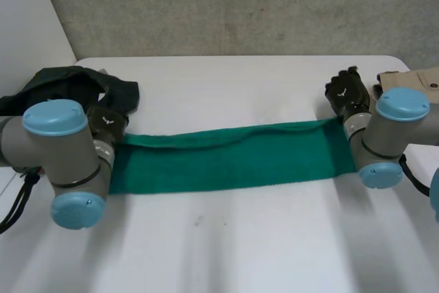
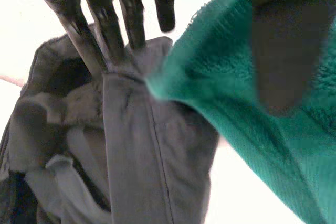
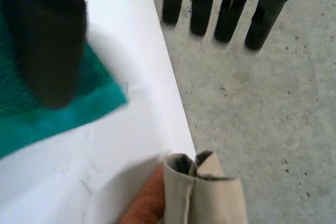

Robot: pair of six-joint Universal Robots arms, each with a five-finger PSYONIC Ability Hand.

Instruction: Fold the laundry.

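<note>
A green towel (image 1: 226,159), folded into a long band, lies flat across the middle of the white table (image 1: 226,238). My left hand (image 1: 106,123) is at the towel's far left corner. Its fingers (image 2: 105,30) are straight and reach onto a dark garment, and its thumb (image 2: 283,51) hovers over the green towel (image 2: 252,108). My right hand (image 1: 346,94) is at the far right corner. In the right wrist view its fingers (image 3: 226,9) are straight and spread beyond the table edge, and its thumb (image 3: 47,40) is above the towel's corner (image 3: 31,119). Neither hand grips the cloth.
A dark grey garment (image 1: 75,87) is heaped at the table's far left, partly under the left hand's fingertips (image 2: 142,156). A beige garment (image 1: 411,80) lies at the far right edge (image 3: 205,192). Grey floor (image 3: 262,103) shows past the table edge.
</note>
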